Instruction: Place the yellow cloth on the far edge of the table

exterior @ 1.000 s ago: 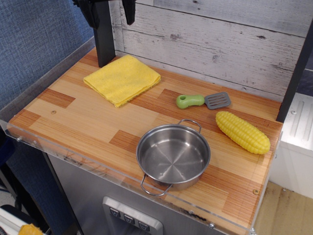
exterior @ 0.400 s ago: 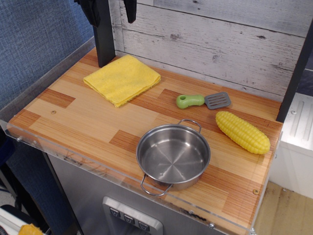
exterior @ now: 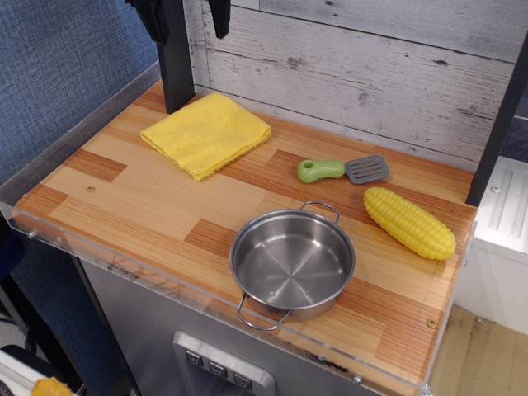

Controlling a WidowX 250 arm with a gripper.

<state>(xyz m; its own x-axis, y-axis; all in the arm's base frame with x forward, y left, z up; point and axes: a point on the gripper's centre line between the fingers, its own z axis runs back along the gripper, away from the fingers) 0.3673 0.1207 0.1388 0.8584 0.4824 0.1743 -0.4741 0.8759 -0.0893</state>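
Observation:
The yellow cloth (exterior: pixel 206 132) lies flat and folded on the table (exterior: pixel 148 206), at its back left, close to the wall. My gripper (exterior: pixel 186 18) is at the top edge of the view, above and behind the cloth. Its two dark fingers (exterior: pixel 219 18) stand wide apart with nothing between them, and it is well clear of the cloth. Only the fingertips show; the rest is cut off by the frame.
A black post (exterior: pixel 175 66) stands at the back left corner, just behind the cloth. A green-handled toy spatula (exterior: pixel 342 170), a yellow toy corn cob (exterior: pixel 409 223) and a steel pot (exterior: pixel 292 264) sit on the right half. A white plank wall (exterior: pixel 371 74) backs the table.
The gripper has risen very slightly at the top of the view. The cloth and the other objects have not moved.

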